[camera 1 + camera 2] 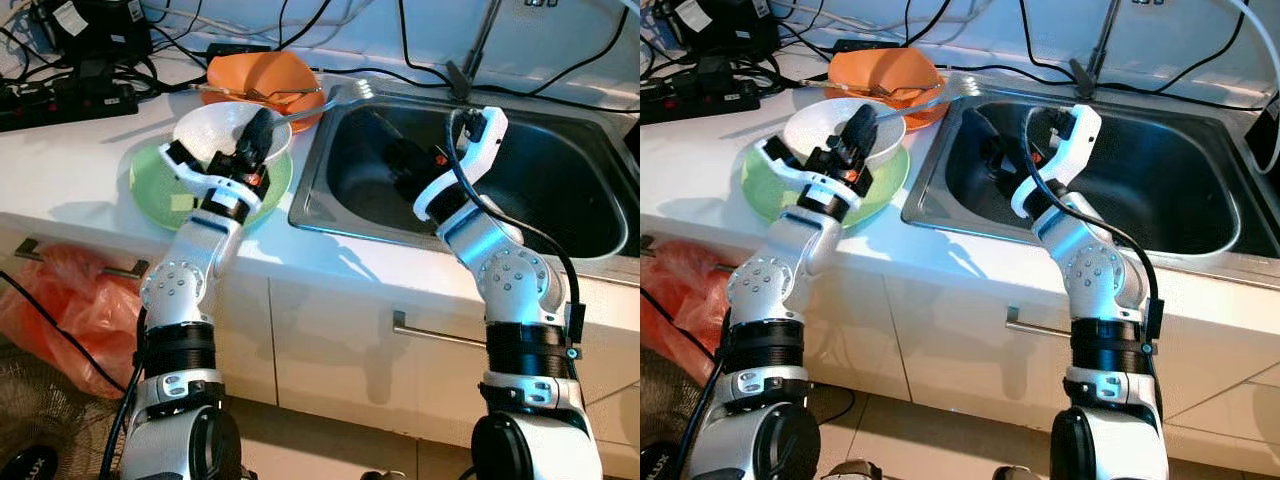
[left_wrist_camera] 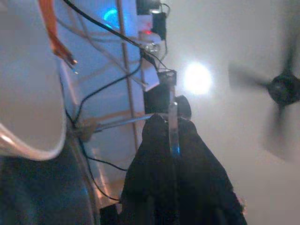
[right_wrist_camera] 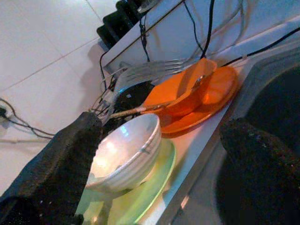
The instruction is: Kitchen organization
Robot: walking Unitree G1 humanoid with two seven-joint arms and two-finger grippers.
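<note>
**Left gripper pinches utensil over white bowl**

The left gripper [image 1: 256, 128], fingers closed on a thin metal utensil [image 2: 172, 126], hovers over the white bowl [image 1: 205, 132] on the green plate [image 1: 160, 185]. The right gripper [image 3: 159, 154], fingers spread and empty, hovers above the sink [image 1: 560, 200]. The orange bowl [image 1: 265, 75] lies beyond.

Black power strip [image 1: 65, 100], red plastic bag [image 1: 70, 305] below counter

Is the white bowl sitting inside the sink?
No, the white bowl sits on the green plate on the counter, beside the sink.
</note>
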